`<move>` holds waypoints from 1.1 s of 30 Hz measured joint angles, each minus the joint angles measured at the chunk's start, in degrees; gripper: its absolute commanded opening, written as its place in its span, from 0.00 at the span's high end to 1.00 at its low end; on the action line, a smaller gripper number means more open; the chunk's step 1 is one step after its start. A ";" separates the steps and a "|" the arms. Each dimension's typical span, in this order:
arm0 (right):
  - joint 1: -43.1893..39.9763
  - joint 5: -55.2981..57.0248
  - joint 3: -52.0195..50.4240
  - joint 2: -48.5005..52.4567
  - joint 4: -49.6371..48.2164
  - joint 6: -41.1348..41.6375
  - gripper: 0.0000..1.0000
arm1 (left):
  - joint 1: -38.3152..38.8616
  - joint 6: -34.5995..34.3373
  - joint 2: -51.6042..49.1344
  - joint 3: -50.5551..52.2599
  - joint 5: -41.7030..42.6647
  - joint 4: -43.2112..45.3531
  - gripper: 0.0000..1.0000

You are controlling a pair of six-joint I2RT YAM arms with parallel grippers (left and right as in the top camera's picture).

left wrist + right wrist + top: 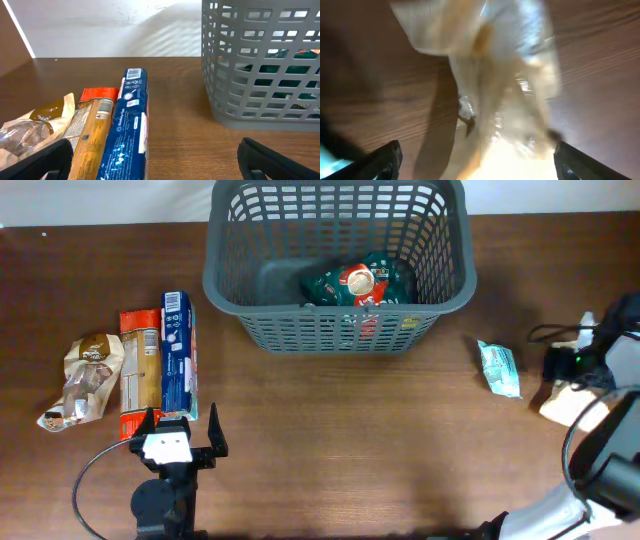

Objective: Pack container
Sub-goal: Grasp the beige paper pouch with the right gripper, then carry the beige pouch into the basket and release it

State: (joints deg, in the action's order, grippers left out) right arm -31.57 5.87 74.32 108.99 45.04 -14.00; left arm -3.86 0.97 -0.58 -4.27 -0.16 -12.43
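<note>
The dark grey lattice container (222, 290) stands at the back middle, with a green snack packet (360, 283) on its floor. My left gripper (180, 442) is open and empty, held up at the front left, just in front of a blue packet (178, 350). In the left wrist view its fingers (155, 165) spread wide, with the blue packet (125, 135) ahead and the container (260, 65) to the right. My right gripper (572, 385) is at the far right over a pale crinkly packet (562, 405). Its fingers (475, 162) are open on either side of that packet (510, 100).
An orange packet (140, 370) and a brown-and-clear bag (88, 375) lie left of the blue packet. A small teal packet (498, 368) lies right of the container. Cables and the right arm crowd the right edge.
</note>
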 measured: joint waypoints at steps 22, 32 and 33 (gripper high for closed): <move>0.74 -12.79 46.73 5.33 25.49 8.61 0.96 | 0.00 0.00 0.00 0.00 0.00 -0.04 0.01; 25.64 -20.90 84.94 1.51 32.87 4.22 0.96 | 0.00 0.00 0.00 0.00 0.00 -0.02 0.01; 28.98 -21.55 85.11 1.29 32.70 2.97 0.96 | 0.00 -0.02 0.00 0.00 0.00 0.00 0.01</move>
State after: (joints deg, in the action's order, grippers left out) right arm -2.59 -15.68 159.44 110.28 77.73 -11.03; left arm -3.86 0.95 -0.58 -4.27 -0.16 -12.43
